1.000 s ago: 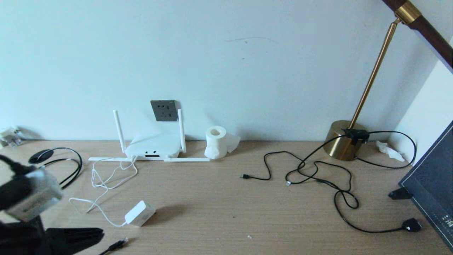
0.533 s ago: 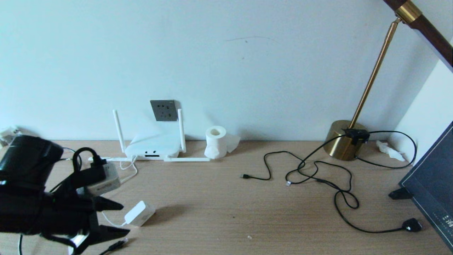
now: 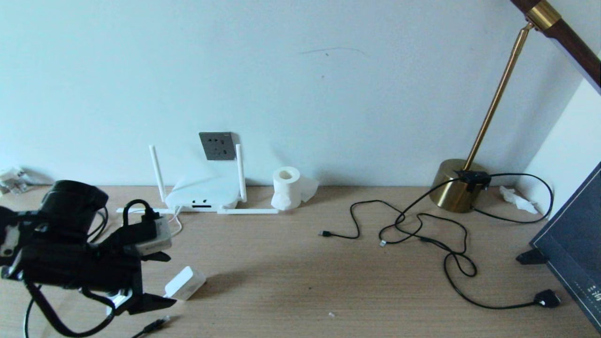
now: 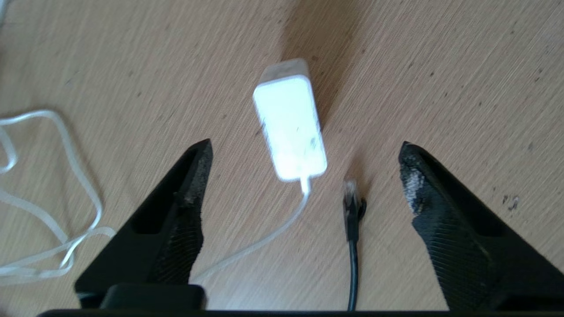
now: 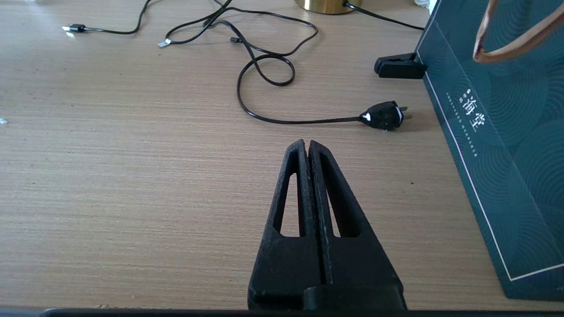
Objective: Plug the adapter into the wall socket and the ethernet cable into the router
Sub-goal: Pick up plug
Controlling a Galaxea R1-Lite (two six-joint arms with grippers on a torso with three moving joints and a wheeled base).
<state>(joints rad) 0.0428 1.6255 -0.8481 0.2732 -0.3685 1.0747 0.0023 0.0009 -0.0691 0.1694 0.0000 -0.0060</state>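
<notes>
The white adapter [image 3: 186,283] lies on the wooden desk near the front left, its thin white cord trailing back toward the router [image 3: 203,194]. That router sits against the wall below the dark grey wall socket [image 3: 217,146]. My left gripper [image 3: 170,279] hovers open just left of the adapter. In the left wrist view the adapter [image 4: 291,125] lies ahead between the spread fingers of the gripper [image 4: 304,147], untouched. The ethernet cable plug [image 4: 351,207] lies beside it and also shows at the desk's front edge [image 3: 157,324]. My right gripper [image 5: 307,143] is shut and empty, low over bare desk.
A toilet-paper roll [image 3: 286,188] stands right of the router. Thin black cables [image 3: 422,230] sprawl from the brass lamp base [image 3: 458,185] to a black plug [image 3: 544,298]. A dark teal bag [image 3: 575,253] fills the right edge. White cord loops [image 3: 141,234] lie behind the adapter.
My left arm has swung in from the lower left corner, forward and rightward, bringing its open fingers up beside the adapter. Nothing on the desk has moved.
</notes>
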